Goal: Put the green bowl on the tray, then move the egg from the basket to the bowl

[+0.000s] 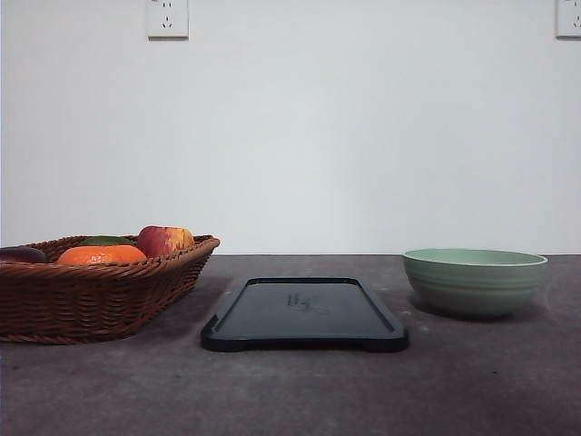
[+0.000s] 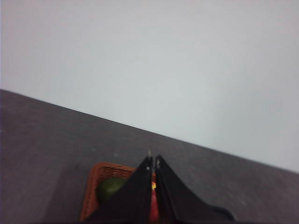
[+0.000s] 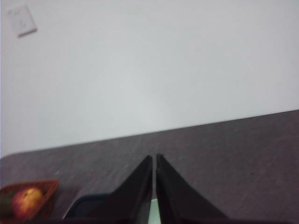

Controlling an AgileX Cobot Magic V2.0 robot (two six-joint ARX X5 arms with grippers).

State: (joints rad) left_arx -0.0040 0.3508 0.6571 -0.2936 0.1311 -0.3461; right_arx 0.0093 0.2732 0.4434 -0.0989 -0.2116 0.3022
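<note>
Here, left gripper [image 2: 153, 162]: black fingers [image 2: 135, 191] pressed together at the tips, clamping nothing. Directly beneath and just beyond those tips, the basket [image 2: 100, 171], brown wicker, with a dark green fruit [image 2: 110, 187] at one side of the fingers and a patch of red-yellow apple [image 2: 153, 201] in the thin slit between them. Past the basket, dark grey table [image 2: 42, 140], then pale wall [image 2: 163, 60].

Right gripper [image 3: 153, 159]: fingers likewise together, nothing held. Below the slit, a sliver of pale green bowl [image 3: 153, 212]; beside the fingers on the basket side, a rounded corner of the black tray [image 3: 81, 204]; farther that way, the basket's end with the apple inside. Well beyond, a white wall socket [image 3: 21, 20].

From the front: tray [image 1: 304, 313] flat in the middle of the table, bare. Green bowl [image 1: 474, 281] upright on the table at the tray's right, near but apart, not on it. Basket [image 1: 95, 286] at the tray's left, near but apart, holding apple [image 1: 164, 241], orange fruit [image 1: 101, 255], green fruit behind, and a dark rounded thing [image 1: 22, 255] at the far left edge. Cannot tell whether that dark thing is the egg.
</note>
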